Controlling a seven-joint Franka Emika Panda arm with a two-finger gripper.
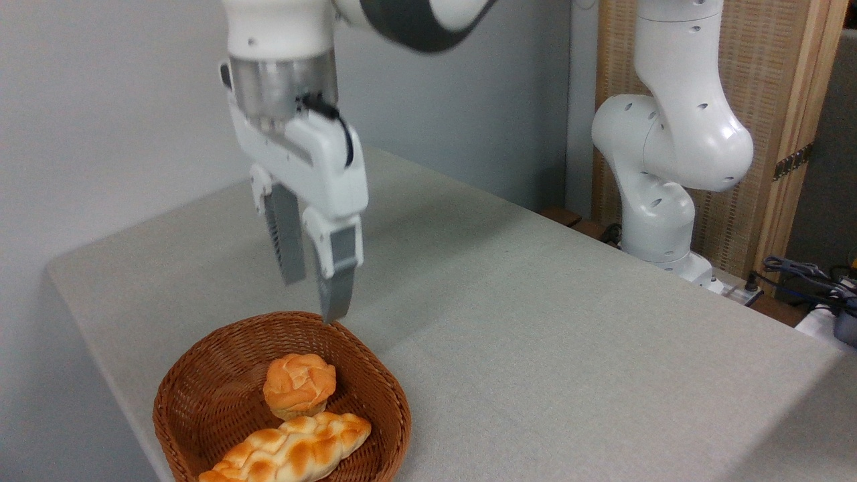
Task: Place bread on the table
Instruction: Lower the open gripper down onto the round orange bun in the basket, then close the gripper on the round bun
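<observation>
At the lower left of the frame sat a brown woven wicker basket, round and shallow, close to the near edge of the table. Nearest the camera inside it lay a long braided loaf with pale patches, stretched across the front of the bowl. Just behind it, and touching it, stood the small round knotted bun with a glossy golden-orange top, the bread to be moved; it was upright in the middle of the basket, its top clear of the loaf, so it looked reachable from above.

Above the far rim of the basket, in the upper left of the frame, hung the white two-finger gripper, pointing down. Its grey ribbed fingers stood apart with a visible gap and held nothing. The tips were over the rim, well short of the bun, which suggested an approach under way with the grasp not yet made.

The large flat tabletop in light grey-beige cloth ran away to the right and rear, bare beyond the basket, so there was ample room to set the bun down. Farther back, at the upper right, rose the white robot arm base before a slatted wooden panel; some dark cables lay at the right edge, and a plain grey wall closed the left.
</observation>
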